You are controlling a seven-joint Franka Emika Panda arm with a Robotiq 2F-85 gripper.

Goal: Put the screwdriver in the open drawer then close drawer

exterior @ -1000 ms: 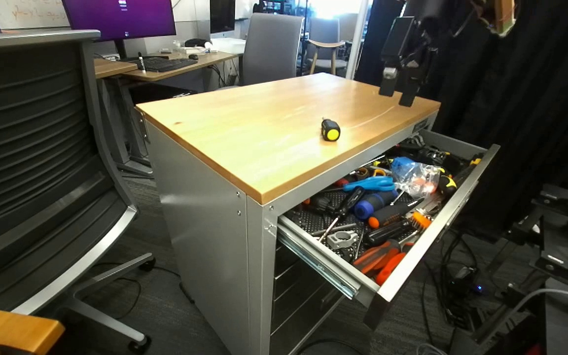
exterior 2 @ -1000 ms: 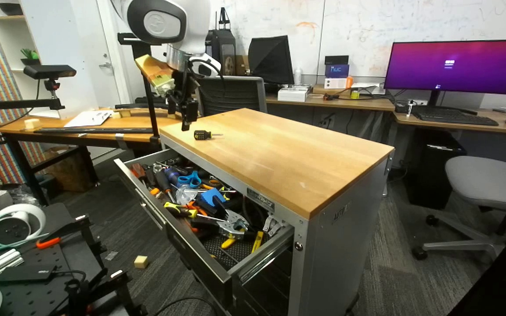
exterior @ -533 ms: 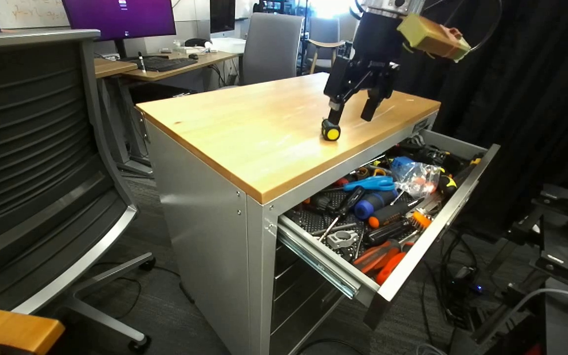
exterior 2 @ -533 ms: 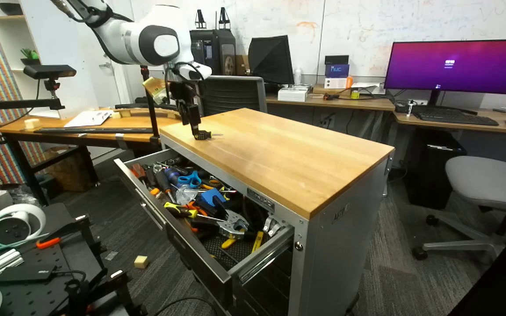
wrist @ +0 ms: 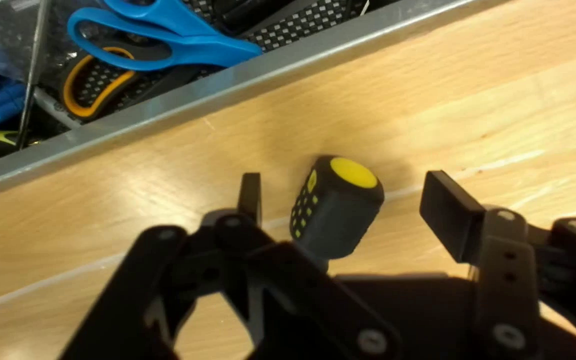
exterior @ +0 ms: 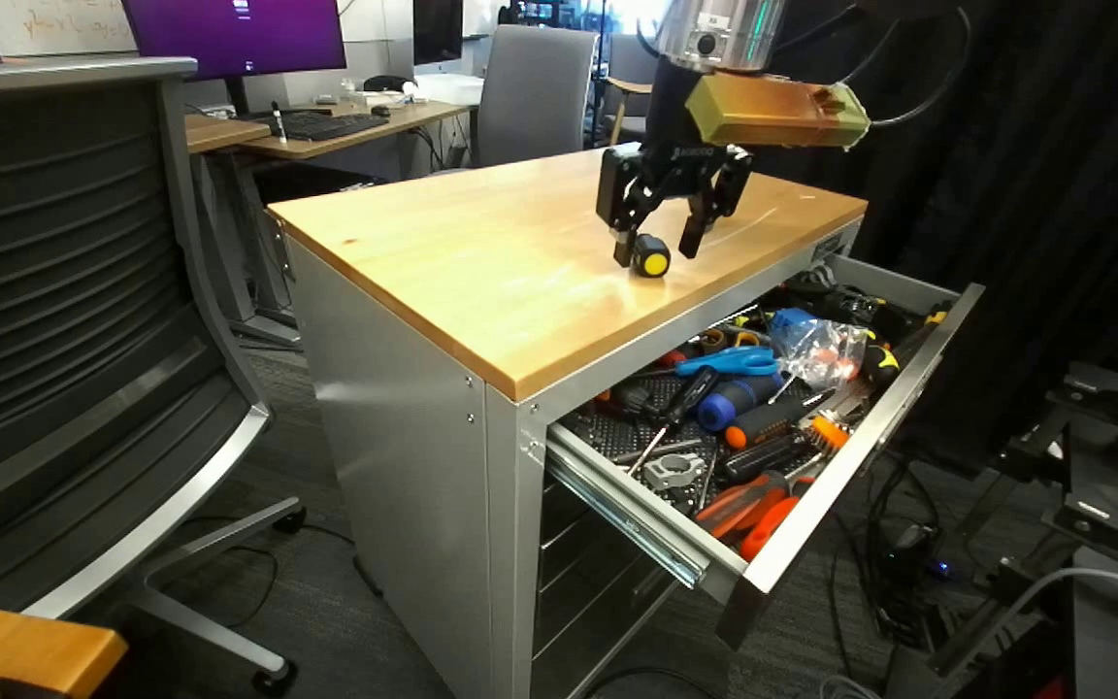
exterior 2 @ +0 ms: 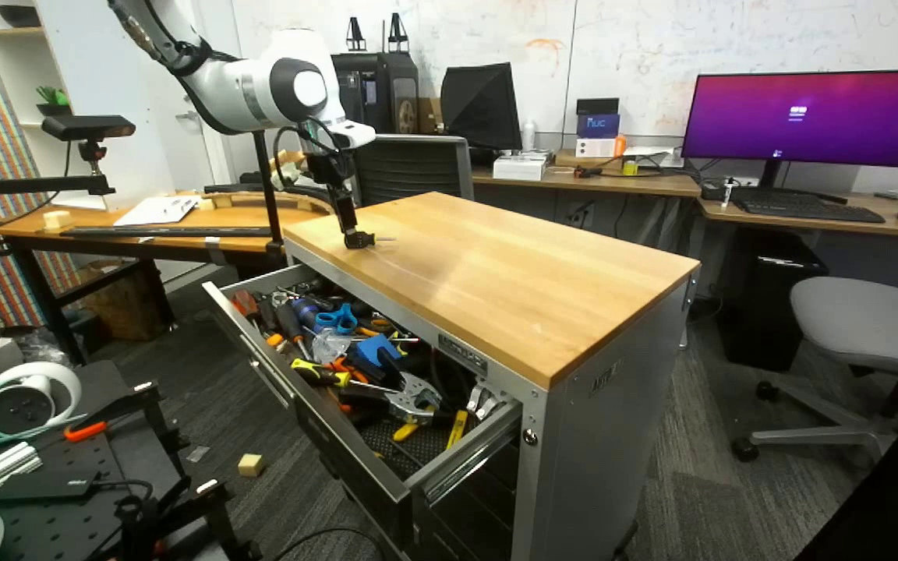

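Light-wood-topped grey metal table (exterior 2: 496,280): biggest item on my feed, in both exterior views; pale scratches run across the wood.
White-and-black robot arm (exterior 2: 238,93): mine; in an exterior view it's bent at the joints, wrist up above the table.
Dark ribbed-back office chair (exterior: 64,320): just beside the table, in an exterior view.
Wide, shallow, light-grey metal drawer (exterior: 850,460): pulled out from under the wood top, packed w/ mixed hand tools (exterior: 763,420), incl. orange- & blue-handled ones.
Black two-finger gripper (exterior: 656,254): pointing down, fingertips low over the wood. Jaws wide; I've got one finger either side of the stubby yellow-and-black screwdriver (wrist: 338,205), w/ bare wood showing btwn handle & each finger in wrist view.
Orange-and-yellow block (exterior: 777,112): by the wrist, higher than the gripper.
Crumpled clear plastic bag (exterior: 826,354): on the tools in the drawer; contents too small for me to ID.
Blue-handled scissors (wrist: 213,49): in the drawer, up by the table edge in wrist view.
Stubby yellow-and-black screwdriver: lying on its side on the table, near the edge above the drawer. Round yellow cap shows in wrist view; thin metal shaft visible in an exterior view.
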